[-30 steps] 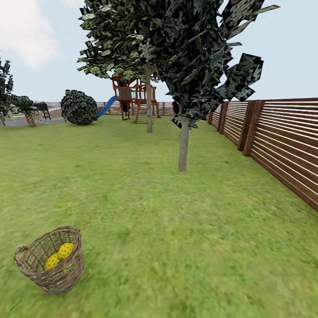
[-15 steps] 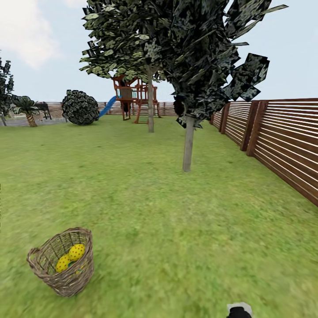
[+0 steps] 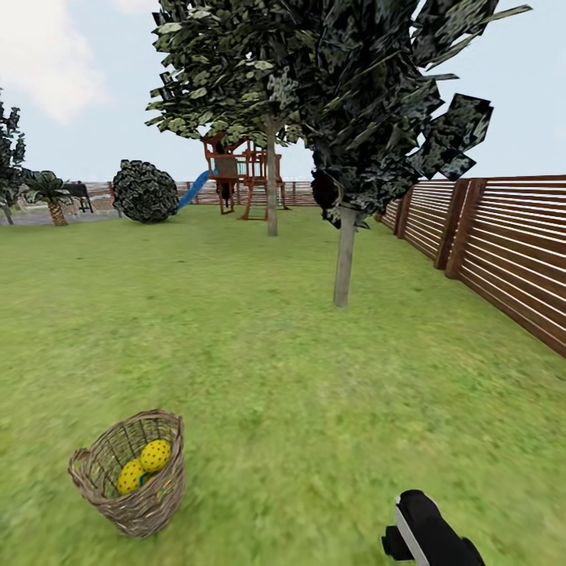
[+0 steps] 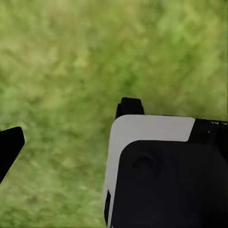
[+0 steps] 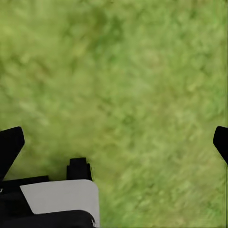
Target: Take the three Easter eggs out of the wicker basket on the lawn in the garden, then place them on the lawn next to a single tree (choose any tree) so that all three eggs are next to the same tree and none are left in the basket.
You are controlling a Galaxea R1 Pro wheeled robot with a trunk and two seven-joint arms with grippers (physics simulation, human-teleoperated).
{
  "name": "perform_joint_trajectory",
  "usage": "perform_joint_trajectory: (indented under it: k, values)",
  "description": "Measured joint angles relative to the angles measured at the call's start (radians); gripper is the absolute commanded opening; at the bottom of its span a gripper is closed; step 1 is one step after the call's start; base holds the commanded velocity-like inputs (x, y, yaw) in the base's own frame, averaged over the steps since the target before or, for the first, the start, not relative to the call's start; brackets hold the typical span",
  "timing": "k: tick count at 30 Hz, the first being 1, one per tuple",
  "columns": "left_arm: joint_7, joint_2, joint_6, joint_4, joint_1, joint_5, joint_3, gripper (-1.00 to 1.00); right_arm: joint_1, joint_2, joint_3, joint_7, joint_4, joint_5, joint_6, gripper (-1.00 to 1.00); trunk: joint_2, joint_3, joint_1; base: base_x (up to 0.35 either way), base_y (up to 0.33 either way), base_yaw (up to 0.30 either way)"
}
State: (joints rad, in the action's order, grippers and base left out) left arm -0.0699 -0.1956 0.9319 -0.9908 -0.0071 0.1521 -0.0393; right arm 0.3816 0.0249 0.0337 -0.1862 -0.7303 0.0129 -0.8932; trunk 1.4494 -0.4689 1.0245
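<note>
Low on the lawn, head view: wicker basket [image 3: 134, 483] upright on the grass, well short of the trees.
Eggs: two Easter eggs [image 3: 145, 465] visible inside, yellow, touching each other; a third cannot be made out through the weave.
Tree: nearest tree [image 3: 343, 255], slim pale trunk under a dark crown, stands well apart from the basket, between it and the fence [image 3: 503, 251].
Right end effector [image 5: 114, 142]: fingers spread wide over bare lawn [image 5: 123, 71], holding nothing.
Left end effector: only one dark finger [image 4: 9, 147] shows beside the arm's housing; gap cannot be told, nothing seen held.
Stage, as judged: approach; no egg taken out.
Risks: deep, loose-woven basket could tip if a finger catches the rim; round eggs could roll away from the trunk; a hidden third egg could be missed.
Writing: none readable.
</note>
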Motion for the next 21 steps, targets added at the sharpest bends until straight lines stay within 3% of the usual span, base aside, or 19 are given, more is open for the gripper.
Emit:
perform_joint_trajectory:
  k: [5,8,10,12,15,18,21]
  values:
    - [-0.002,-0.004,0.025,-0.079,0.0,-0.001,-0.003,1.0,0.0,-0.005,0.032,-0.003,0.001,-0.018,0.002,1.0,0.0,0.0,0.0,0.294,0.171,0.0]
    - [0.0,0.001,0.033,-0.102,-0.003,-0.003,-0.003,1.0,0.0,-0.002,0.031,-0.003,0.001,-0.015,0.001,1.0,0.0,0.0,0.0,0.32,0.142,0.0]
    - [0.003,-0.002,0.037,-0.1,-0.043,0.0,-0.006,1.0,0.0,-0.001,0.029,-0.001,0.003,-0.012,0.003,1.0,0.0,0.0,0.0,0.327,0.134,0.0]
    - [0.002,-0.001,0.04,-0.068,-0.108,0.002,-0.024,1.0,0.0,-0.001,0.031,0.0,0.007,-0.011,0.005,1.0,0.0,0.0,0.0,0.327,0.131,0.0]
    - [0.002,0.027,0.039,0.087,-0.227,0.013,-0.044,1.0,0.0,-0.001,0.031,0.0,0.008,-0.01,0.004,1.0,0.0,0.0,0.0,0.26,0.068,0.0]
    - [0.003,0.065,0.035,0.16,-0.27,0.011,-0.051,1.0,0.0,0.0,0.029,0.0,0.005,-0.01,0.002,1.0,0.0,0.0,0.0,0.103,0.017,0.0]
    - [0.004,0.06,0.032,0.182,-0.282,0.008,-0.054,1.0,0.0,0.002,0.027,0.0,0.004,-0.009,0.001,1.0,0.0,0.0,0.0,0.022,0.004,0.0]
